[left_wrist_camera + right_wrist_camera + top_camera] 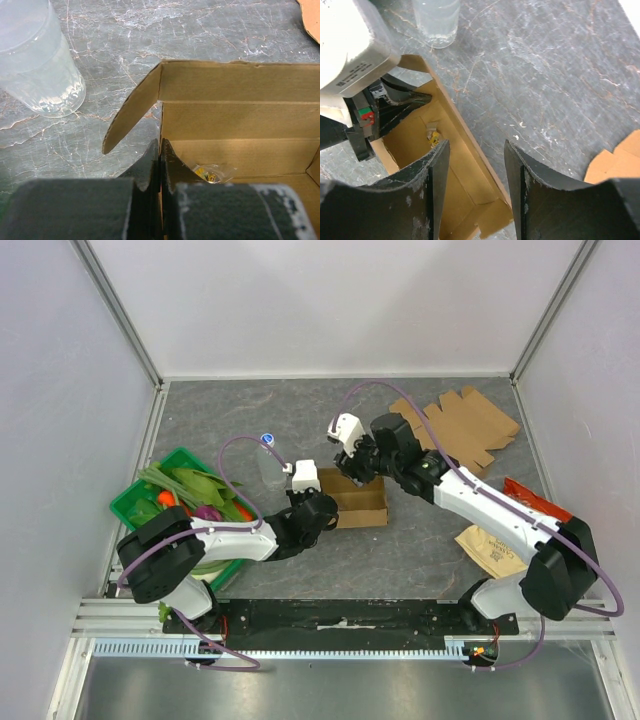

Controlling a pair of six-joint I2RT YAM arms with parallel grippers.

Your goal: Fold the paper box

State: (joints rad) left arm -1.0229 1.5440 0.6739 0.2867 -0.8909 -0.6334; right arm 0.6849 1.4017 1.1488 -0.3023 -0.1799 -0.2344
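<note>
L gripper (160, 150) pinched tight on paper box (357, 502) left wall, 1 finger inside, 1 outside. R gripper (475, 150) part-open, astride far wall, no grip seen. Count: 1 box, 1 clear bottle (37, 65), 1 small bag (210, 174) w/ yellow bits inside box, 1 green basket (125, 502) of veg, flat cardboard blanks (462, 428) far right, number unclear. Bottle near left flap (129, 117), not touching. Box mid-table betw. arms, open side up, long axis left-right in top view; flap splayed outward.
</note>
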